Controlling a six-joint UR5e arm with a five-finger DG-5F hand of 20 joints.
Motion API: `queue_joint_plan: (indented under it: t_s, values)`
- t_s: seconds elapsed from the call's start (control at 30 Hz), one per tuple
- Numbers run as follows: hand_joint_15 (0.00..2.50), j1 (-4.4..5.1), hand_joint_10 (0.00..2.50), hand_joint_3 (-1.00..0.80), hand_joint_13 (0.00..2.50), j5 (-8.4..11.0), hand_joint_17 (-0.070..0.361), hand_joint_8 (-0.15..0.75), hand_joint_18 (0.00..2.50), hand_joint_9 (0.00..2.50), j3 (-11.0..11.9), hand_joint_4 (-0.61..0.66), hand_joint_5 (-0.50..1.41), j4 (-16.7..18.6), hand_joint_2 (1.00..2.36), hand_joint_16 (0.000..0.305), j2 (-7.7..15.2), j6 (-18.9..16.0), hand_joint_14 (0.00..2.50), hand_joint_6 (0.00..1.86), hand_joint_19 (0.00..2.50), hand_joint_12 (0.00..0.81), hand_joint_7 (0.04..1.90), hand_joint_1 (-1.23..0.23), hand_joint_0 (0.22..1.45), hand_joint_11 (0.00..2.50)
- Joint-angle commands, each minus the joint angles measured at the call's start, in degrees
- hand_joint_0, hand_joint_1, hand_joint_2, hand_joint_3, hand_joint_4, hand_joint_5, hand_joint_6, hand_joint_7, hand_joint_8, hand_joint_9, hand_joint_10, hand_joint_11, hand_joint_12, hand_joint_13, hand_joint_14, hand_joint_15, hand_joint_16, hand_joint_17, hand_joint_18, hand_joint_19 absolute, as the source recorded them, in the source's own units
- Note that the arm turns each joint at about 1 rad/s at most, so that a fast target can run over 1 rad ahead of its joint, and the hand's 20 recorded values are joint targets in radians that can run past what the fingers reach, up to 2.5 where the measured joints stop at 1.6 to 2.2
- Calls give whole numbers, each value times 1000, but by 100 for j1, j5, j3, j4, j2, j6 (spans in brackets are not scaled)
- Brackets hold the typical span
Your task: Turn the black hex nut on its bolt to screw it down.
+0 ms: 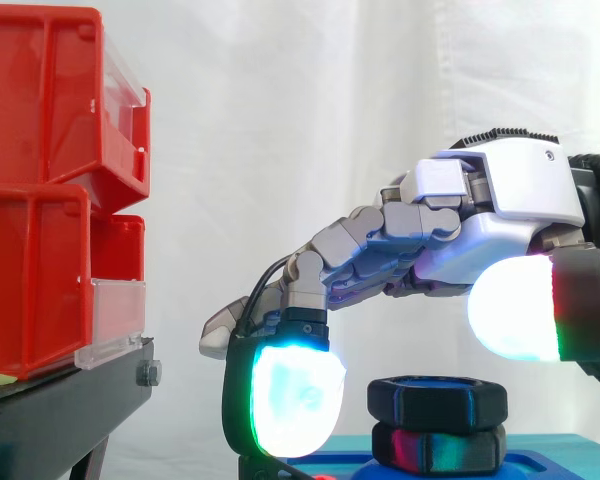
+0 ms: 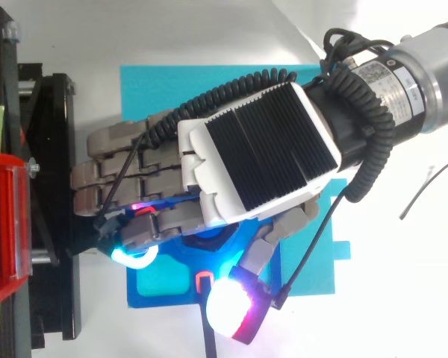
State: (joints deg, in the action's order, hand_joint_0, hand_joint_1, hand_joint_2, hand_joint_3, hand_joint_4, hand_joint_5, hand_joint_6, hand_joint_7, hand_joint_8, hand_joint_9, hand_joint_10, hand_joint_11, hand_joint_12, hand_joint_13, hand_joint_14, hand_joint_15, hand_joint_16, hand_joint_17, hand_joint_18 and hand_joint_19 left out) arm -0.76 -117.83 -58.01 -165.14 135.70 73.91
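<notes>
Your robot hand (image 1: 525, 180) reaches in from the right and hangs over the black hex nut (image 1: 437, 398) with its fingers loosely spread; it holds nothing. One glowing fingertip (image 1: 295, 395) is low, just to the left of the nut, and the thumb pad (image 1: 515, 305) is above its right side. Both are apart from it. You see the nut lying on top of a second hex piece (image 1: 438, 447), which stands on the blue base (image 1: 545, 465). At the left are the red bins (image 1: 40, 110) on the black stand (image 1: 60, 410).
</notes>
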Motion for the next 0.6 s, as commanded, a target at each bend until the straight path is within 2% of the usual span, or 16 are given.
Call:
queue_joint_plan:
  t_s: [0.0,0.17,0.57]
  values:
    - [5,-21,5,-500,329,-3,117,326,244,346,0,343,-214,-10,1000,52,0,1,0,764,87,366,679,-325,433,245]
    - [24,-47,6,-500,347,-20,118,328,257,372,0,349,-223,-10,1000,52,0,1,0,828,88,368,621,-337,436,274]
    - [40,-82,6,-500,369,-266,118,335,272,401,0,352,-220,-80,1000,52,0,9,0,857,93,372,609,-345,437,320]
